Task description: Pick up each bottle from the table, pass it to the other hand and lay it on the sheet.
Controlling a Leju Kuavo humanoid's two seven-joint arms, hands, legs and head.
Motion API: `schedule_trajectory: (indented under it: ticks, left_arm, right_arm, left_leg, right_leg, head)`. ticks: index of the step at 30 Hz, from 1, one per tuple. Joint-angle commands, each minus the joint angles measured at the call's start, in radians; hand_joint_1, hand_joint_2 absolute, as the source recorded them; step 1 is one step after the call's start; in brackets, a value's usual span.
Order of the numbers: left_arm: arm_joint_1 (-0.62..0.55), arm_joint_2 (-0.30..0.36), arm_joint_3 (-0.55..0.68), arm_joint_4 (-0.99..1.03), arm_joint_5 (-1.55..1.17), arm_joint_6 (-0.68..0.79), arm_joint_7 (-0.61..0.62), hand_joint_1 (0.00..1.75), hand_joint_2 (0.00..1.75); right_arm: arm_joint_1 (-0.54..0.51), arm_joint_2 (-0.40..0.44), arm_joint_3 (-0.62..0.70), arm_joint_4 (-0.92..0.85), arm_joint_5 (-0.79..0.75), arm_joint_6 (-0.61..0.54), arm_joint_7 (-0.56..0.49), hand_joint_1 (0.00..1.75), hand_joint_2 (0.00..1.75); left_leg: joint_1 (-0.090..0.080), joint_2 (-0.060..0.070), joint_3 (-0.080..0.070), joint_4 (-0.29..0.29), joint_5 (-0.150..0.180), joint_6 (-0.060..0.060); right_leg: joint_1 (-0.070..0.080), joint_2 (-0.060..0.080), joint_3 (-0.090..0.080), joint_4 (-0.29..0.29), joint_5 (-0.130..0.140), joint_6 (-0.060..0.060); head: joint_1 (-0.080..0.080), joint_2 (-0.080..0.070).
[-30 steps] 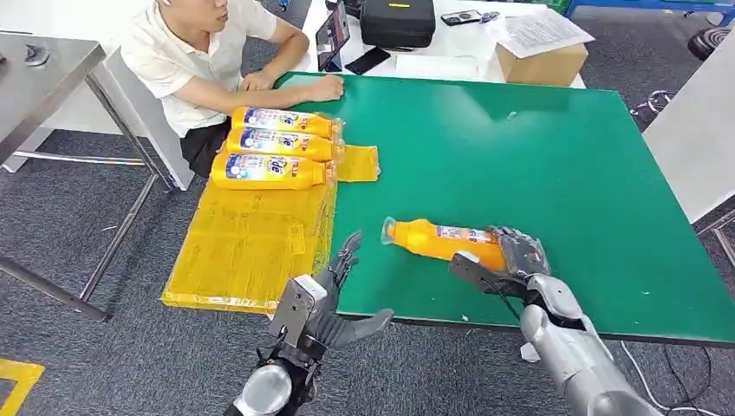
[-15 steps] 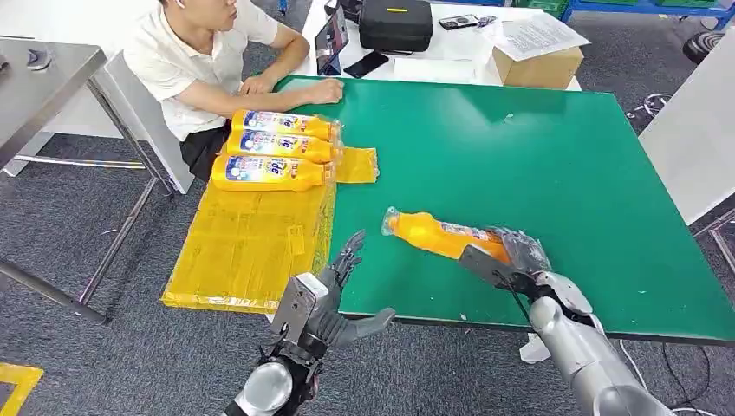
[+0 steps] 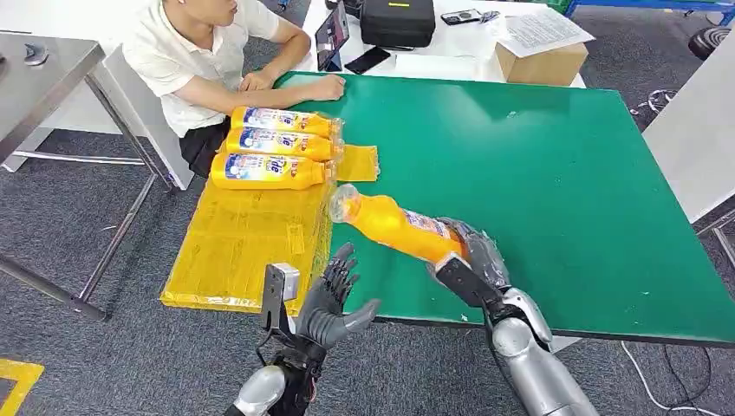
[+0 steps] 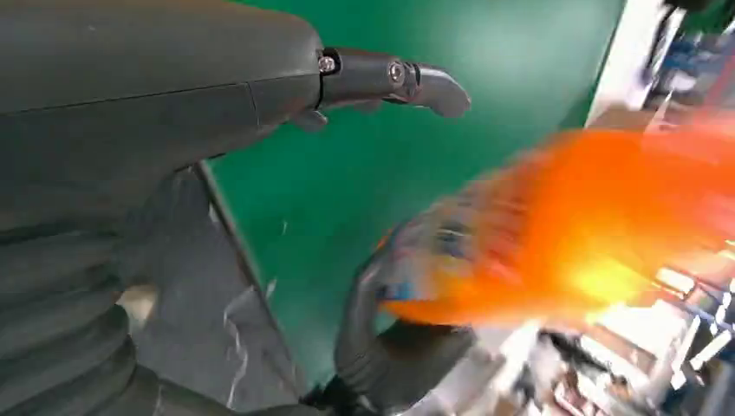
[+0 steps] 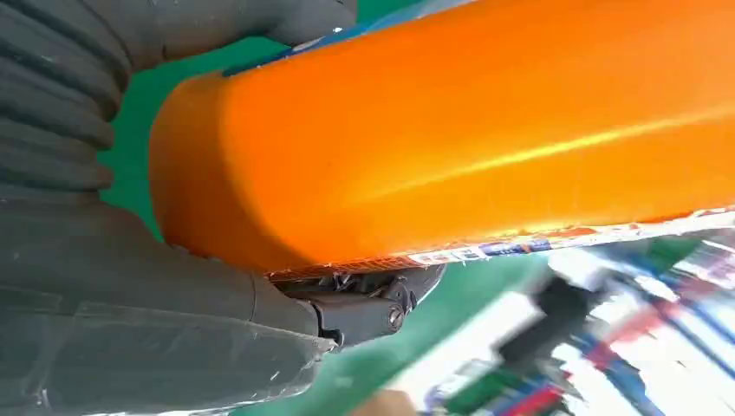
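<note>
Three orange detergent bottles [image 3: 276, 143] lie side by side on the yellow sheet [image 3: 247, 238]. A fourth orange bottle [image 3: 394, 227] is clamped at its base in the right hand [image 3: 468, 260], raised above the green table [image 3: 555, 173] beside the sheet. The left hand [image 3: 334, 299], fingers apart, holds nothing. Remaining: handover and placement.

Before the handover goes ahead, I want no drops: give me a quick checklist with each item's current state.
1. Right hand holds the orange bottle firmly at its base: ok.
2. Bottle lifted off the green table: ok.
3. Left hand open, fingers apart, ready to receive: ok.
4. Left hand touching the bottle: not ok, a gap remains.
5. Free space on the yellow sheet in front of the three laid bottles: ok.
6. Cap tightness: cannot tell.
</note>
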Motion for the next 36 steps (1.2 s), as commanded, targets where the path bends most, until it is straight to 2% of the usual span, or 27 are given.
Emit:
schedule_trajectory:
  ticks: [1,8,12,17,19,22,26,30,32,33,34,36]
  left_arm:
    - [-0.054,0.054,-0.056,0.08,0.03,-0.002,0.005,0.0,1.75]
    - [-0.059,0.052,-0.071,0.057,0.015,0.011,-0.018,0.0,1.75]
    - [-0.039,0.042,-0.067,-0.07,-0.064,0.101,-0.128,0.0,1.75]
    - [-0.046,0.05,-0.065,-0.086,-0.064,0.112,-0.113,0.0,1.75]
    - [-0.041,0.044,-0.058,-0.118,-0.104,0.137,-0.18,0.0,1.75]
    - [-0.03,0.049,-0.068,-0.162,-0.124,0.148,-0.169,0.0,1.75]
    - [-0.039,0.037,-0.059,-0.118,-0.097,0.151,-0.146,0.0,1.75]
    - [-0.052,0.042,-0.068,-0.087,-0.026,0.079,-0.084,0.0,1.75]
    - [-0.041,0.02,-0.062,-0.071,0.005,0.067,-0.072,0.02,1.75]
    - [-0.044,0.016,-0.062,-0.063,0.017,0.06,-0.065,0.49,1.75]
    - [-0.061,0.016,-0.067,-0.038,0.02,0.058,-0.064,1.75,1.75]
    - [-0.089,0.011,-0.067,0.013,0.03,0.057,-0.055,1.75,1.75]
  right_arm:
    - [0.029,0.058,0.101,-0.159,-0.093,0.015,-0.017,1.75,1.75]
    - [0.034,0.074,0.101,-0.12,-0.111,0.011,-0.027,1.75,1.75]
    - [0.055,0.085,0.147,-0.055,-0.101,0.032,-0.012,1.75,1.75]
    - [0.057,0.087,0.157,-0.048,-0.095,0.021,-0.014,1.75,1.75]
    - [0.071,0.093,0.172,-0.029,-0.086,0.033,0.008,1.75,1.75]
    - [0.078,0.112,0.2,0.037,-0.056,0.003,0.013,1.75,1.75]
    - [0.07,0.128,0.25,0.072,-0.001,-0.025,0.005,1.75,1.75]
    - [0.052,0.131,0.285,0.078,0.042,-0.058,0.014,1.75,1.75]
    - [0.032,0.133,0.302,0.079,0.068,-0.08,0.013,1.75,1.75]
    - [0.028,0.135,0.303,0.078,0.062,-0.078,0.012,1.75,1.75]
    - [0.022,0.136,0.313,0.071,0.059,-0.076,0.01,1.75,1.75]
    - [0.017,0.138,0.327,0.058,0.055,-0.078,0.01,1.75,1.75]
  left_leg:
    - [0.001,0.002,0.004,-0.001,-0.002,-0.002]
    - [0.0,0.0,0.001,-0.001,-0.001,-0.002]
    - [0.001,0.001,0.001,-0.001,-0.002,-0.002]
    - [0.001,0.0,0.0,-0.001,-0.002,-0.002]
    - [0.001,0.001,0.001,-0.001,-0.002,-0.002]
    - [0.001,0.0,0.0,-0.001,-0.002,-0.002]
    - [0.001,0.001,0.0,-0.002,-0.001,-0.002]
    - [0.0,0.001,-0.002,-0.001,-0.001,-0.001]
    - [0.001,0.001,0.0,-0.001,-0.001,-0.002]
    - [0.0,0.001,-0.002,-0.001,-0.001,-0.001]
    - [0.0,0.002,0.001,-0.001,-0.002,-0.002]
    - [0.0,0.001,-0.002,-0.001,-0.001,-0.001]
  right_leg:
    - [0.001,0.003,0.003,-0.001,-0.001,-0.002]
    - [0.0,0.001,0.001,-0.001,-0.001,-0.002]
    - [0.001,0.002,0.001,-0.001,-0.001,-0.003]
    - [0.001,0.002,0.0,-0.001,-0.001,-0.002]
    - [0.001,0.003,0.001,-0.001,-0.001,-0.002]
    - [0.001,0.001,0.0,-0.001,-0.001,-0.002]
    - [0.001,0.002,0.0,-0.002,-0.001,-0.002]
    - [0.001,0.001,-0.001,-0.001,0.0,-0.002]
    - [0.001,0.002,0.0,-0.001,-0.001,-0.002]
    - [0.001,0.002,-0.001,-0.001,0.0,-0.001]
    - [0.001,0.003,0.001,-0.001,-0.001,-0.002]
    - [0.0,0.002,-0.002,0.0,0.0,-0.001]
  head:
    - [0.0,0.0]
    - [0.0,0.0]
    - [0.0,0.0]
    - [0.0,0.0]
    - [0.0,0.0]
    - [0.0,0.0]
    - [0.0,0.0]
    - [0.0,0.0]
    - [0.0,0.0]
    - [0.0,0.0]
    - [0.0,0.0]
    - [0.0,0.0]
